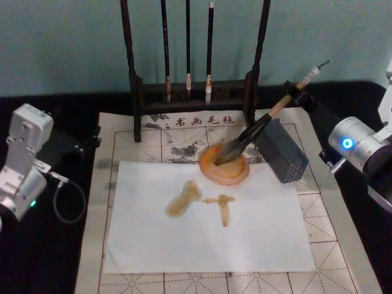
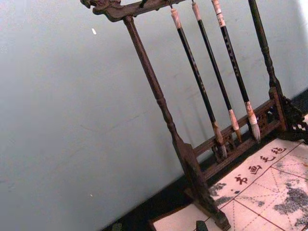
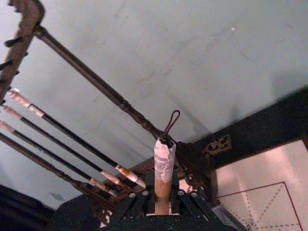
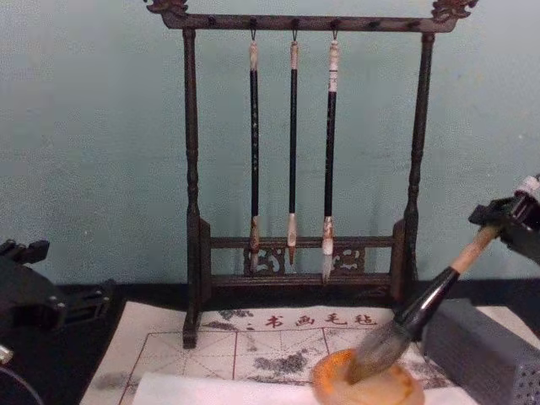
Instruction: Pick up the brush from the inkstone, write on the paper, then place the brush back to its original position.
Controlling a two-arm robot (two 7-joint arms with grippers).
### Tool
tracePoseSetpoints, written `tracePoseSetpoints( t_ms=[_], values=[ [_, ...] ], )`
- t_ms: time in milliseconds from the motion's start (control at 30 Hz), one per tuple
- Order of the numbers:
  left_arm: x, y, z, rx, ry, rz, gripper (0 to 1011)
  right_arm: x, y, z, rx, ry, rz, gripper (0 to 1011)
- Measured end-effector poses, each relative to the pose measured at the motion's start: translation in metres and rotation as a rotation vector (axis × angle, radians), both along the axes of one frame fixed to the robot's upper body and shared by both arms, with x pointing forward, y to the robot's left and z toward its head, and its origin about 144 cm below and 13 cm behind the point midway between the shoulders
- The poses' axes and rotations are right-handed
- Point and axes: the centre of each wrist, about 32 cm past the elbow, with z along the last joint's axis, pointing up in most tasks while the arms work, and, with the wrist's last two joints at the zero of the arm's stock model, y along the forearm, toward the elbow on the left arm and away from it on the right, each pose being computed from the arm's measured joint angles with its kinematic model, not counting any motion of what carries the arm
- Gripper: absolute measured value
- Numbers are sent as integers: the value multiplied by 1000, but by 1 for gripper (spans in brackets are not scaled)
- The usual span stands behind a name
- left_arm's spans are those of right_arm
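Amber inkstone (image 1: 229, 175), four brushes (image 1: 258, 129), one paper (image 1: 202, 239)

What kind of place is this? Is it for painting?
Most likely a calligraphy writing desk: a dark wooden rack hangs three thin black-handled brushes, a cream felt mat with red grid lies in front, and a big tan-handled brush sits in a round orange-amber dish.
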Motion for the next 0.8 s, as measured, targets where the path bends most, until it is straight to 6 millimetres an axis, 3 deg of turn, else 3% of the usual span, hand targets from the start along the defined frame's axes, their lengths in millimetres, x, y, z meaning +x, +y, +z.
tracePoseSetpoints(
  t_ms=[800],
  values=[
    [0, 0, 0, 0, 0, 0, 1001, 4, 4, -9, 51, 78, -40, 185]
  ],
)
